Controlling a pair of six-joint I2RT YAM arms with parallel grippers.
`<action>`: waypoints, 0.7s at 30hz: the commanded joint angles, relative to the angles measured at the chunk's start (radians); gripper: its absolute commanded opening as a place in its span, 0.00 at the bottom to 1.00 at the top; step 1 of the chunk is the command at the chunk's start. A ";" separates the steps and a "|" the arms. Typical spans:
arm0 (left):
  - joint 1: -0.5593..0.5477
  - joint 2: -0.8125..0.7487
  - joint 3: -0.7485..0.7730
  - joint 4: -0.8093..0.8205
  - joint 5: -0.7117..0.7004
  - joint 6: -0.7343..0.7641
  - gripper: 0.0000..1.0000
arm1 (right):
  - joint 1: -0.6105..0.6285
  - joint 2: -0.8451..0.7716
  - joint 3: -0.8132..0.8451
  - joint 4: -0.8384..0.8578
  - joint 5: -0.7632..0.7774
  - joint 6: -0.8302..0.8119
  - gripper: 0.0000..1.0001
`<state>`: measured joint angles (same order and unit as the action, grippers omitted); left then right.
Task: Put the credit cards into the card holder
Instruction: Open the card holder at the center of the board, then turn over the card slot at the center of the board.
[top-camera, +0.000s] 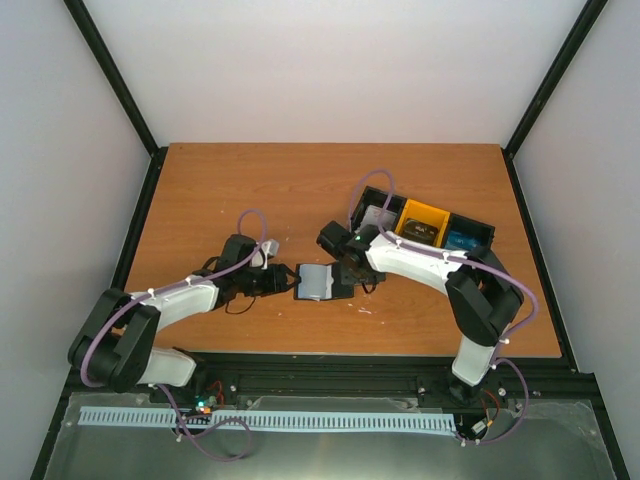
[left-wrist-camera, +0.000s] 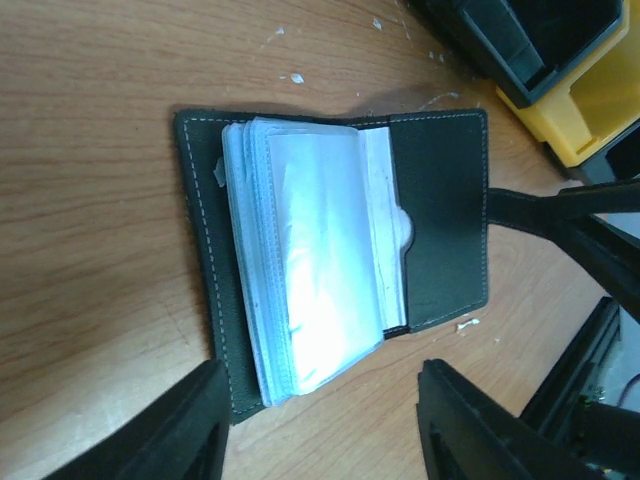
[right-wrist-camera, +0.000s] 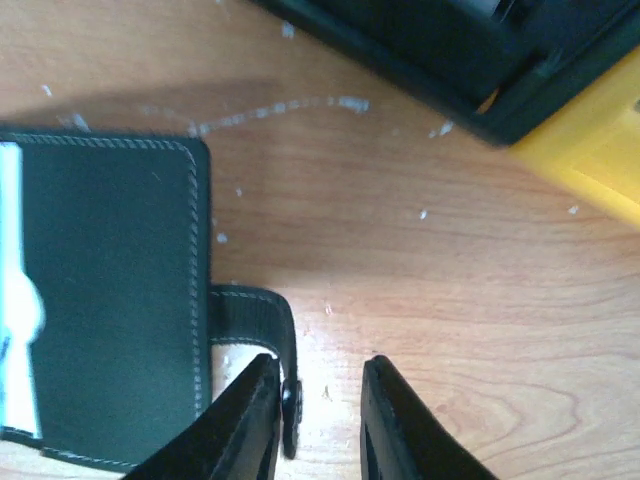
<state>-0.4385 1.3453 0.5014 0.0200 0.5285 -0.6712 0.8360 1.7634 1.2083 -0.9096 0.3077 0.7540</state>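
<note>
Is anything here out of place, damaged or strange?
Only small things. The card holder lies open and its clear sleeves are fanned unevenly, poking past one edge of the case. The table shows white flecks and scratches near it.

In the right wrist view, the black stitched leather card holder (right-wrist-camera: 100, 300) is cut off by the left edge and the black-and-yellow plastic three-compartment tray (right-wrist-camera: 480, 70) is blurred and cropped at the top right, while in the top view what lies in its compartments is too small to identify.
</note>
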 joint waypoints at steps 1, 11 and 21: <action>0.004 0.020 0.050 0.041 0.048 0.017 0.49 | -0.003 -0.035 0.107 -0.059 0.069 0.014 0.30; 0.005 0.055 0.071 0.074 0.097 0.024 0.36 | -0.001 -0.111 0.140 0.086 -0.215 -0.023 0.35; 0.004 0.171 0.098 0.132 0.195 -0.037 0.29 | -0.010 -0.017 0.001 0.232 -0.340 0.006 0.31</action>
<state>-0.4385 1.4704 0.5476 0.1059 0.6735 -0.6910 0.8333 1.7142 1.2472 -0.7494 0.0326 0.7494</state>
